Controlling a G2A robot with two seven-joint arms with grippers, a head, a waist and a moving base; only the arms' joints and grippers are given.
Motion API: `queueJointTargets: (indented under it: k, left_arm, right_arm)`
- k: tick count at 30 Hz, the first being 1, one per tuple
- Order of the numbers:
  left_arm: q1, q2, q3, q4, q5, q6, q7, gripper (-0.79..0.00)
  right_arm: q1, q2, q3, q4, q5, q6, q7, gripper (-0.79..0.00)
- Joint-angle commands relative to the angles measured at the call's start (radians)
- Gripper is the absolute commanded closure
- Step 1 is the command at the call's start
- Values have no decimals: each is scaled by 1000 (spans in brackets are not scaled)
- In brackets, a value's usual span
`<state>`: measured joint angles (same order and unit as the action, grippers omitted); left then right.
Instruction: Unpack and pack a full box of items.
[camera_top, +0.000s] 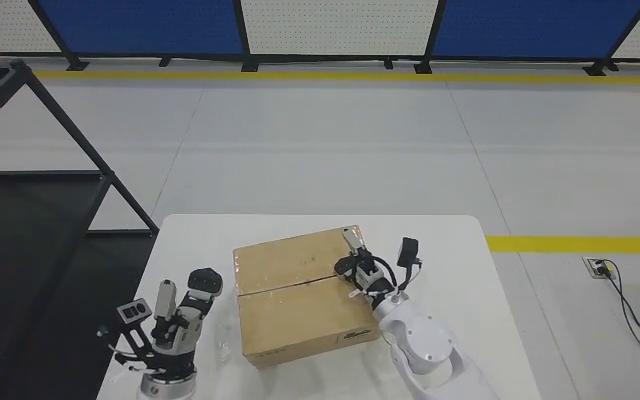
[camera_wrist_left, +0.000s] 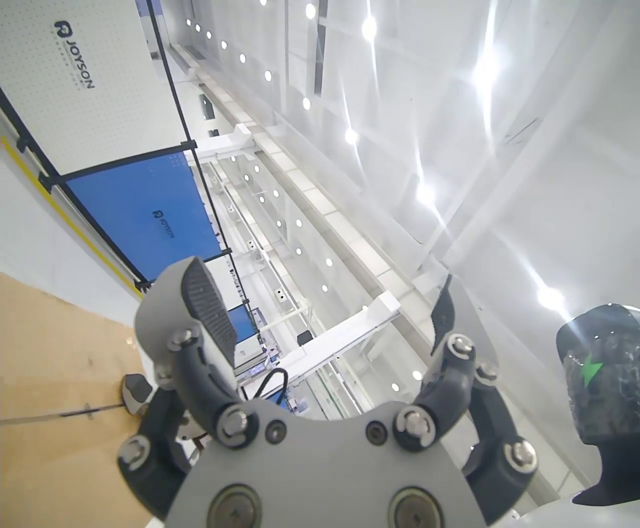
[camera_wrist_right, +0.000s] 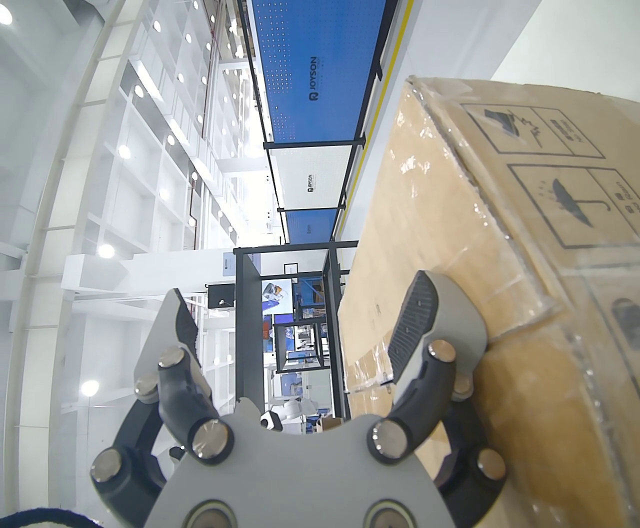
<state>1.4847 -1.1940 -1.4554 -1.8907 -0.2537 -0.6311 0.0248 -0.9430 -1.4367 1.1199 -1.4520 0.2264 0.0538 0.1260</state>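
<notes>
Box shut on table | my right gripper wide — one finger over its top | my left gripper wide, empty, beside it | black rack at left

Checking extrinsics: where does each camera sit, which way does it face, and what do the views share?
Top view: above the arms, looking down at the table and cardboard box; left end effector and right end effector show.
Left wrist view: on the left arm, aimed up at the ceiling; own end effector open.
Right wrist view: on the right arm, aimed along the box's side; own end effector open.
Shared: all three see the box.
</notes>
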Motion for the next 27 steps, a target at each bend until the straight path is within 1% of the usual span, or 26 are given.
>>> queueJointTargets:
  k: [1,4,6,8,9,10,11,13,15,17,24,27]
  left_arm:
    - [21,2,-21,19,-30,16,-26,-785]
    - [64,10,-85,54,-84,38,-94,-785]
    - [93,17,-128,79,-157,91,-166,-785]
    - [108,28,-191,121,-220,168,-265,-785]
    - [110,31,-201,134,-236,199,-304,-785]
    - [108,36,-218,152,-275,254,-367,-785]
    - [102,40,-242,175,-312,296,-404,-785]
    - [91,49,-270,209,-292,356,-486,-785]
    - [84,57,-282,230,-292,418,-585,-785]
    - [75,65,-303,247,-281,453,-662,-785]
    - [75,65,-302,247,-280,454,-660,-785]
    - [60,63,-267,245,-250,494,-634,-785]
  right_arm:
    - [1,-1,2,1,-1,3,2,-785]
    - [7,-2,6,7,-3,10,8,-785]
    - [12,-3,9,12,-3,14,11,-785]
    - [17,-4,11,16,-5,17,16,-785]
    - [19,-4,11,18,-5,19,19,-785]
    - [22,-4,11,20,-6,23,22,-785]
    - [26,-5,11,23,-7,25,25,-785]
    - [32,-6,9,28,-9,28,29,-785]
    - [36,-8,8,32,-11,29,31,-785]
    - [39,-9,8,34,-11,30,31,-785]
    - [33,-12,10,29,-18,31,34,-785]
    - [27,-13,12,25,-19,30,32,-785]
